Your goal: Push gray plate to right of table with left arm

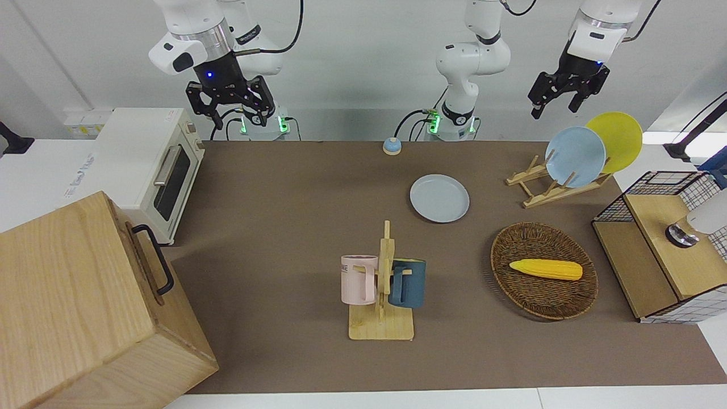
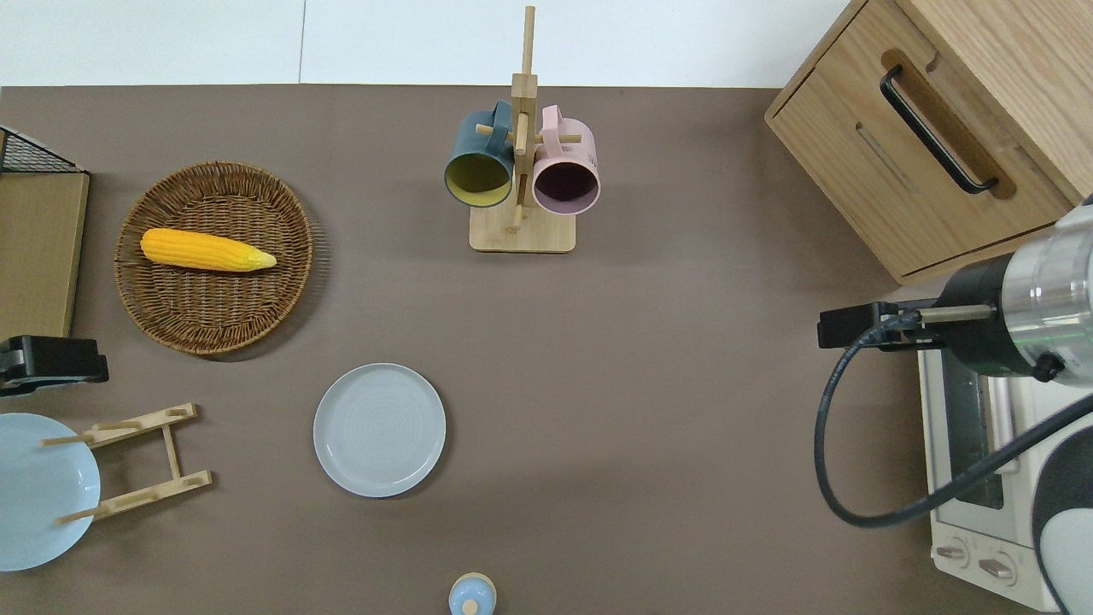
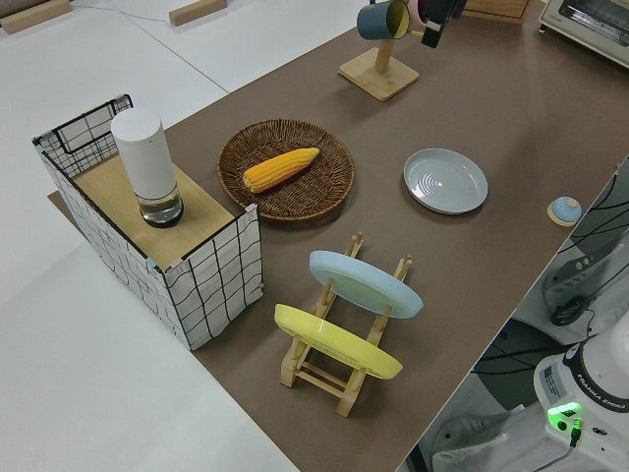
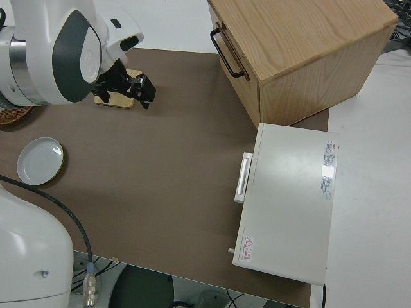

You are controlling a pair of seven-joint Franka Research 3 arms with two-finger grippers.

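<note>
The gray plate [image 1: 439, 198] [image 2: 379, 430] [image 3: 445, 181] [image 4: 40, 160] lies flat on the brown table [image 1: 284, 227], nearer to the robots than the wicker basket and beside the wooden dish rack. My left gripper [image 1: 554, 108] [image 2: 81, 367] hangs open and empty in the air. It is over the table's left-arm end, between the dish rack and the wire shelf, well apart from the plate. My right arm is parked with its gripper [image 1: 238, 118] [image 4: 138, 90] open.
The dish rack [image 1: 545, 187] holds a light-blue plate [image 1: 575, 156] and a yellow plate [image 1: 619, 139]. The wicker basket [image 1: 562, 304] holds a corn cob [image 1: 546, 268]. A mug tree [image 1: 383, 284] stands mid-table. A toaster oven [image 1: 153, 165] and a wooden cabinet [image 1: 74, 307] fill the right arm's end.
</note>
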